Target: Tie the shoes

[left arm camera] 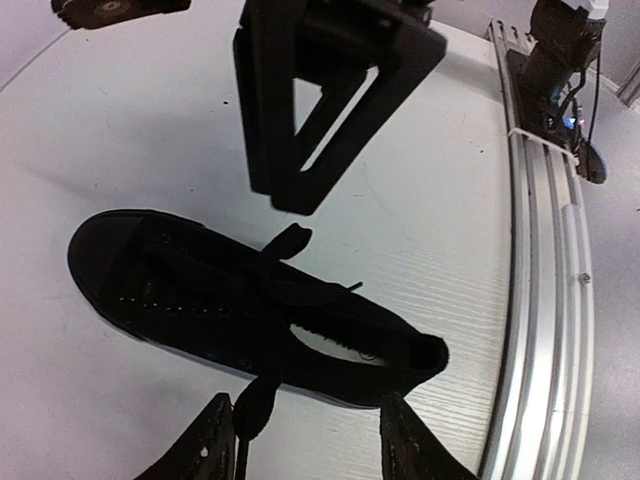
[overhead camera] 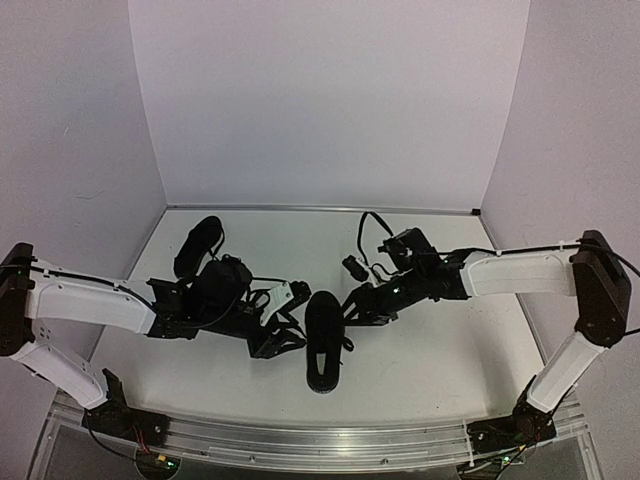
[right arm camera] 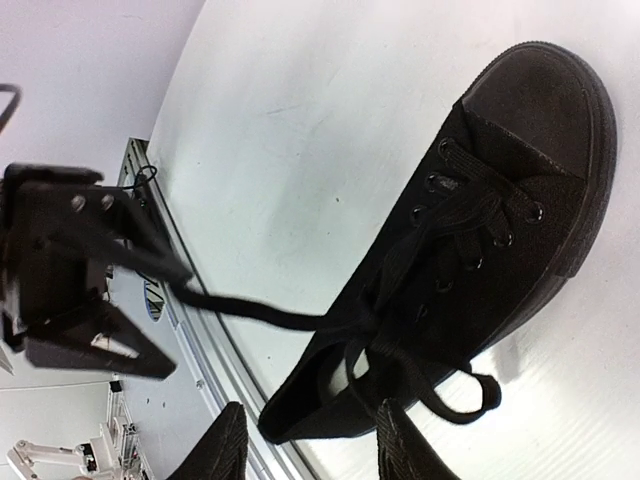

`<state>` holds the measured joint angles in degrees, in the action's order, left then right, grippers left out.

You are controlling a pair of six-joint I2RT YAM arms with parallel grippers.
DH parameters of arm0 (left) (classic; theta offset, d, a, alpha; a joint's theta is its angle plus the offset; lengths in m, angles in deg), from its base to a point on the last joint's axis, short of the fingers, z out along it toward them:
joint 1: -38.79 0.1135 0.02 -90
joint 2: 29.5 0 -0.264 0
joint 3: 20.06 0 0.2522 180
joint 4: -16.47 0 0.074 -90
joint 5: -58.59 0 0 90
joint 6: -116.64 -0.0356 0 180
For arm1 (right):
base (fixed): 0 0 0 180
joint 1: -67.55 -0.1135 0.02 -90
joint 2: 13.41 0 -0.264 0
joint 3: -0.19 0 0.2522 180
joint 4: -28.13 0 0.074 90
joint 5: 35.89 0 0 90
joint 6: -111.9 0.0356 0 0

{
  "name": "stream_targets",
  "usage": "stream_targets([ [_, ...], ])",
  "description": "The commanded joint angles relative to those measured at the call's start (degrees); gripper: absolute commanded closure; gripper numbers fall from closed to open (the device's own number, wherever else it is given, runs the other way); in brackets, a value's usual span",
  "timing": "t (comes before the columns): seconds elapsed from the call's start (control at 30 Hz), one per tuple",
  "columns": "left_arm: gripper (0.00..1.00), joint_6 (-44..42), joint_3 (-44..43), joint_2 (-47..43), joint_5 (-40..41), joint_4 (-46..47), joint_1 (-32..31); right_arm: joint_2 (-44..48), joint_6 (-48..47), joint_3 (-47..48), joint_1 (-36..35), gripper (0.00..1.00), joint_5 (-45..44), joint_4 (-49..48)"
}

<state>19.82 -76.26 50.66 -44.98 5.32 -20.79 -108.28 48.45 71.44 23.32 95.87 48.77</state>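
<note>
One black shoe [overhead camera: 322, 342] lies at the table's middle, heel toward the front edge; the second shoe [overhead camera: 198, 246] rests at the back left. My left gripper [overhead camera: 290, 322] stands open just left of the near shoe [left arm camera: 250, 305]. Its jaws [left arm camera: 310, 452] are wide apart, and a lace loop [left arm camera: 255, 400] hangs against the left finger. On the other side my right gripper [overhead camera: 356, 305] is open too. In its wrist view the jaws [right arm camera: 315, 455] hover over the heel of the shoe [right arm camera: 470, 250]. One lace strand [right arm camera: 250, 308] stretches toward the left gripper [right arm camera: 80, 285], and a lace loop [right arm camera: 470, 395] lies beside the shoe.
An aluminium rail [overhead camera: 320, 440] runs along the table's front edge and shows at the right of the left wrist view [left arm camera: 545, 260]. White walls close the table at the back and both sides. A loose black cable [overhead camera: 370, 240] loops above the right wrist.
</note>
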Motion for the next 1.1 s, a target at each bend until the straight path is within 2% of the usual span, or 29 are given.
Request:
stream_targets([
  [0.0, 0.46, -2.7, -3.8, -0.3, 7.2, -0.7, -0.4, 1.1, 0.2, -3.4, 0.5, 0.59, -1.4, 0.4],
  [0.27, 0.37, 1.2, 2.6, -8.3, 15.7, 6.1, 0.7, 2.0, 1.3, -6.9, -0.3, 0.62, 1.0, -1.2],
  [0.5, 0.36, 4.5, 6.4, -10.5, 14.9, 7.5, 1.5, -1.6, 1.9, -5.1, -2.8, 0.63, -0.4, -3.2],
  [0.9, 0.35, 4.3, 6.7, -11.4, 13.8, 7.6, 1.5, -7.7, 1.6, -2.0, -4.4, 0.65, -1.0, -5.0],
  [1.07, 0.35, 3.8, 6.4, -11.3, 13.8, 7.3, 1.5, -8.4, 1.8, -1.3, -4.8, 0.72, 0.3, -5.6],
])
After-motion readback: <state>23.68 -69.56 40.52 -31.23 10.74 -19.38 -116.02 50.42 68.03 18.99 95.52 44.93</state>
